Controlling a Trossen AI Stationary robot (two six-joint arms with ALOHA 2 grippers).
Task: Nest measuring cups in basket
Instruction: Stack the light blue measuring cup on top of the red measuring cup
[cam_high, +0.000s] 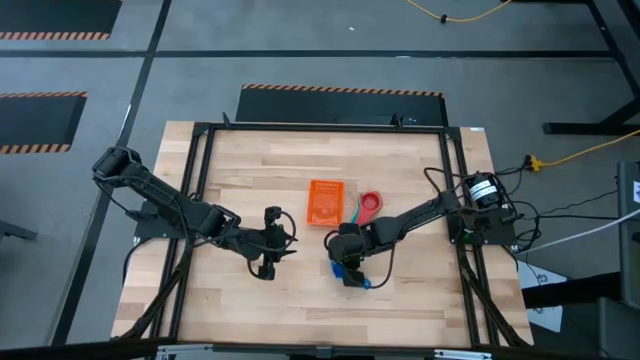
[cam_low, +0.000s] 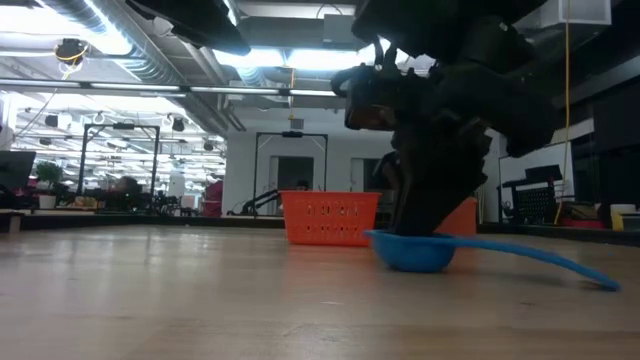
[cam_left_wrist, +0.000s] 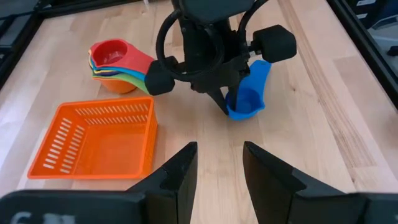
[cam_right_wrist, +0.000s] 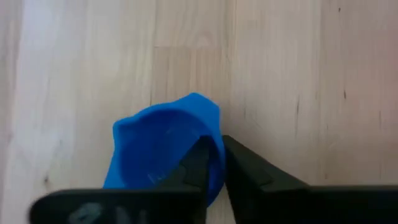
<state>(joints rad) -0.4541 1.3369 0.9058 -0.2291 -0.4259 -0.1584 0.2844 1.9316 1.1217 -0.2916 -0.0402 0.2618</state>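
Observation:
A blue measuring cup (cam_right_wrist: 155, 149) sits on the wooden table near the middle front; it also shows in the low view (cam_low: 415, 252) and the left wrist view (cam_left_wrist: 249, 93). My right gripper (cam_high: 346, 264) is shut on it from above. My left gripper (cam_left_wrist: 217, 168) is open and empty, a short way to the cup's left (cam_high: 283, 242). The orange mesh basket (cam_high: 325, 201) stands empty on the table behind them. A stack of nested cups (cam_left_wrist: 115, 65), red on top, stands on the table to the basket's right. My right gripper pinches the blue cup's wall at the rim (cam_right_wrist: 216, 146), one finger (cam_right_wrist: 198, 163) inside the bowl and one (cam_right_wrist: 245, 177) outside. The fingers point down from above. The cup's bottom (cam_low: 412, 266) rests on the table, with its handle (cam_low: 545, 260) sticking out sideways.
The black frame rails (cam_high: 455, 190) run along the table's sides. Bare wood lies between my left gripper and the basket (cam_left_wrist: 93, 140), and along the table's near edge (cam_high: 300, 320).

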